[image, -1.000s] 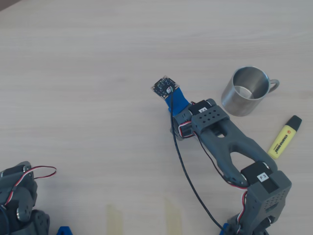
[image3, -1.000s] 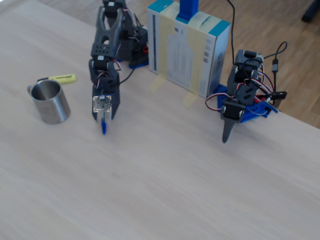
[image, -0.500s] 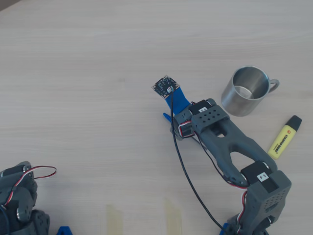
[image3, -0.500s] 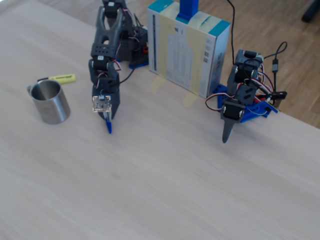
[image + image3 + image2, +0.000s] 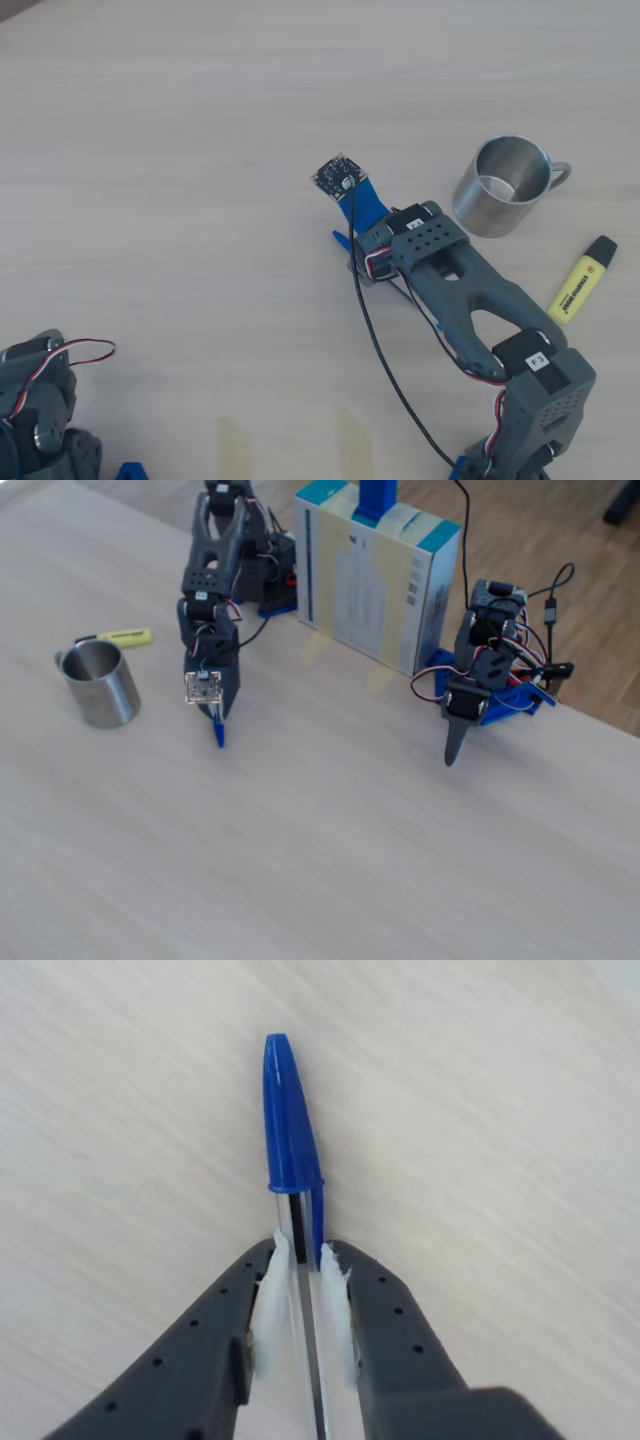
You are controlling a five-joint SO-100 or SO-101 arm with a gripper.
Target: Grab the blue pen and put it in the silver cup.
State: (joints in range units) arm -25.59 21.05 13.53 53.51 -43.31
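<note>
From straight above we look down on the table (image 5: 180, 120). The fixed view looks from the opposite edge, high and slanted. Both share the silver cup (image 5: 503, 186) (image 5: 98, 683). The wrist view sits very near the blue pen (image 5: 292, 1130).

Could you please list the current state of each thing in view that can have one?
Gripper: shut on the pen, white pads either side of the barrel.
Pen: capped, held by its clear barrel, cap end sticking out past the fingertips.
Cup: upright on the table, empty, handle on the right in the overhead view.
Highlighter: capped, lying flat on the table, untouched.
Second arm: parked by the box, gripper pointing down.
</note>
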